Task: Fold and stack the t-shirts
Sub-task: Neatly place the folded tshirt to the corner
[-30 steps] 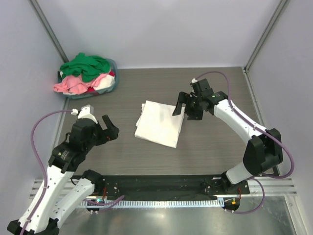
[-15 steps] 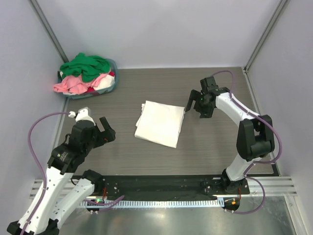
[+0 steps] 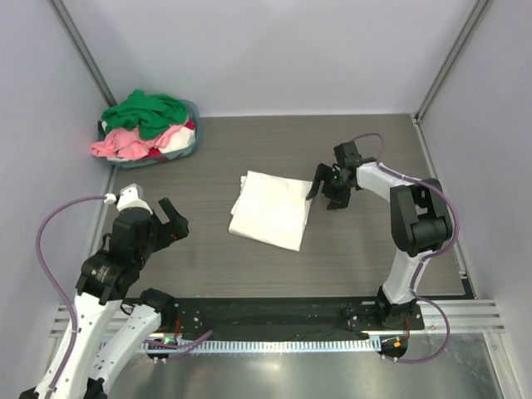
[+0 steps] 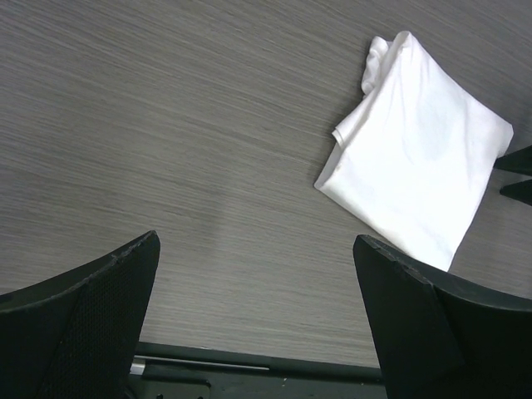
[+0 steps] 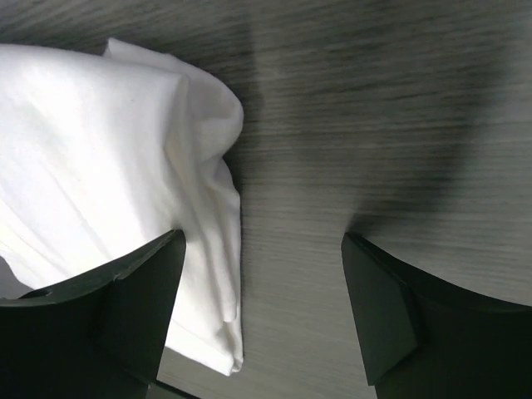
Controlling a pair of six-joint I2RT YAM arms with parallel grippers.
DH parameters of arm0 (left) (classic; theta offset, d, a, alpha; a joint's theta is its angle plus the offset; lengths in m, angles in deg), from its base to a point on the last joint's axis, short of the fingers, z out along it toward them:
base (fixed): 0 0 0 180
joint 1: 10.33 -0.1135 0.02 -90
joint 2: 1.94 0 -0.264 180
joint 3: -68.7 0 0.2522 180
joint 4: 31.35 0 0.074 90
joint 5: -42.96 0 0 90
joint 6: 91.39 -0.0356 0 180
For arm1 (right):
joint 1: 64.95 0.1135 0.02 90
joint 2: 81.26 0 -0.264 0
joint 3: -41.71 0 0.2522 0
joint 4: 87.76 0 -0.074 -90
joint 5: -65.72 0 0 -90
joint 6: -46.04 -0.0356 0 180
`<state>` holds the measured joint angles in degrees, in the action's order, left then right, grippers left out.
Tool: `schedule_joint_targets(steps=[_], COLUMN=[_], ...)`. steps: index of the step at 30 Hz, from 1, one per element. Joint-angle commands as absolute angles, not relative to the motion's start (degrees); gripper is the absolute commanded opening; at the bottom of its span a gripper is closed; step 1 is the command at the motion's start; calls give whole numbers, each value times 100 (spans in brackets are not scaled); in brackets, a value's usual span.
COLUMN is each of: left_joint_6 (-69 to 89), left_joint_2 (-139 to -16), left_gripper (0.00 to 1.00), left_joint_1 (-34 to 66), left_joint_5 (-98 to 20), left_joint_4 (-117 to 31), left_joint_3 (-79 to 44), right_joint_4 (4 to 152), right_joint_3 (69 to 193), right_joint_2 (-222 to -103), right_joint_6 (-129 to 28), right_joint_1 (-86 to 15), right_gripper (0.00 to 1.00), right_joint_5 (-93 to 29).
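Grey wood-look desk (image 3: 208, 258) fills the floor of a box with pale walls. In the middle of the desk lies a white cotton t-shirt (image 3: 273, 209), folded into a flat shape with four sides. It lies a little crooked, and its left edge is bunched up.

Far back in the left corner sits a shallow round blue-grey basket (image 3: 194, 143). It is piled with crumpled shirts. A green t-shirt (image 3: 150, 112) is on top, a pink t-shirt (image 3: 125, 143) hangs out at the front, and a bit of a red t-shirt (image 3: 190, 126) peeks out on the right side.

The black and white left arm (image 3: 125, 249) is near the left edge of the desk, well apart from the white t-shirt. The left jaws are spread wide and hold nothing. In the left wrist view only bare desk shows between the two black fingers (image 4: 83, 324).

The right arm (image 3: 416, 216) reaches in from the right side. The right jaws are low, right at the right edge of the white t-shirt, and they are spread wide too. In the right wrist view one finger (image 5: 100, 316) is over the edge of the cloth and the other is over bare desk. They grip nothing. I cannot tell if that finger touches the cloth.
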<state>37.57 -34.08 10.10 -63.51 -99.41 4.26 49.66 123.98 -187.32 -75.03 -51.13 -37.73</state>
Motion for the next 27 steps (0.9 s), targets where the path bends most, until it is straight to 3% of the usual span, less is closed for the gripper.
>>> schedule_joint_targets(steps=[1, 4, 10, 11, 16, 22, 27], left_joint_6=[3763, 3763, 3745, 3745, 3737, 3728, 3737], left_joint_2=[-3516, -3525, -3534, -3534, -3551, -3534, -3525], left_gripper=[100, 100, 100, 100, 100, 100, 100], left_joint_1=[927, 866, 743, 734, 725, 734, 725], left_joint_5=[-6321, -6277, -6198, -6198, -6198, -6154, -6154], left_joint_4=[-9820, -9802, -9784, -9785, -9776, -9776, -9767], left_joint_3=[379, 387, 405, 414, 414, 414, 423], right_joint_4=[5501, 5624, 5931, 5993, 5871, 4861, 4245], right_joint_3=[12315, 12271, 12200, 12183, 12349, 13061, 13869], right_joint_2=[-18883, -18971, -19200, -19261, -19235, -19165, -19419], right_joint_6=[-7551, -7568, -7630, -7656, -7446, -6805, -6330], right_joint_1=[-5072, -5028, -4843, -4834, -4869, -5299, -5660], right_gripper=[81, 73, 47, 35, 2, 1, 1], right_joint_5=[-4168, -4265, -4475, -4493, -4240, -3045, -1358])
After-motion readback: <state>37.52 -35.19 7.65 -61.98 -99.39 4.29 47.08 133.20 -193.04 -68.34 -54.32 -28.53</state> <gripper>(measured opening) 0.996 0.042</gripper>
